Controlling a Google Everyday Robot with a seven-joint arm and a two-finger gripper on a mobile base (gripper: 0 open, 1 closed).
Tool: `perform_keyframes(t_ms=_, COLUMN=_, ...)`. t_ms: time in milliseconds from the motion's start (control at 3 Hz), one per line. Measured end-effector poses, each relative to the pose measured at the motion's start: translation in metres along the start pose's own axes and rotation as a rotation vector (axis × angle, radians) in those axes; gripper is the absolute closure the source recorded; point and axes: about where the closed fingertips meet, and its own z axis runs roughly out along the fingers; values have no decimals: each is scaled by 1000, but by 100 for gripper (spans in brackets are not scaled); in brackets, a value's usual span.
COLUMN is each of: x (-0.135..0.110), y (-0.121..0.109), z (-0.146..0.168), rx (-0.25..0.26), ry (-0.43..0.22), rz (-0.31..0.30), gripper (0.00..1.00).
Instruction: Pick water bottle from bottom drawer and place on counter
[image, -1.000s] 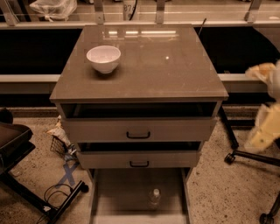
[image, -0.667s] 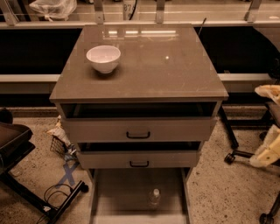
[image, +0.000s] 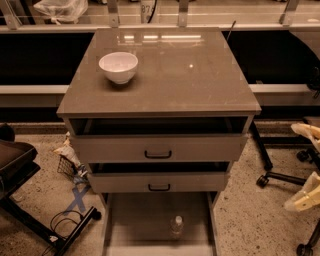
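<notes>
The water bottle (image: 176, 226), small and clear with a white cap, stands in the bottom drawer (image: 140, 220), which is pulled out at the bottom of the view. The counter (image: 180, 80) is the glossy grey-brown top of the cabinet. My gripper (image: 308, 165) is at the far right edge, beside the cabinet and well right of the bottle. Its two cream fingers (image: 306, 196) stand wide apart with nothing between them.
A white bowl (image: 118, 67) sits on the counter's back left. The two upper drawers with black handles (image: 158, 154) are slightly open above the bottom drawer. A black chair base (image: 280, 177) stands right of the cabinet; a black stand and cables (image: 60, 225) lie left.
My gripper has dropped lower at the right edge of the view. The bottle, bowl and drawers have not moved.
</notes>
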Motion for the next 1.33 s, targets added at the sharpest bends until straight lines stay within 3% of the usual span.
perform_keyframes(t_ms=333, x=0, y=0, z=0, rx=0, ry=0, rz=0, gripper=0)
perform_keyframes(t_ms=667, x=24, y=6, z=30, rx=-10, ry=-57, rz=47, gripper=0)
perform_keyframes(t_ms=1000, x=74, y=23, z=89, rx=-10, ry=-184, rz=125, gripper=0)
perform_keyframes(t_ms=1333, x=122, y=45, z=149, rx=6, ry=-308, rz=121, gripper=0)
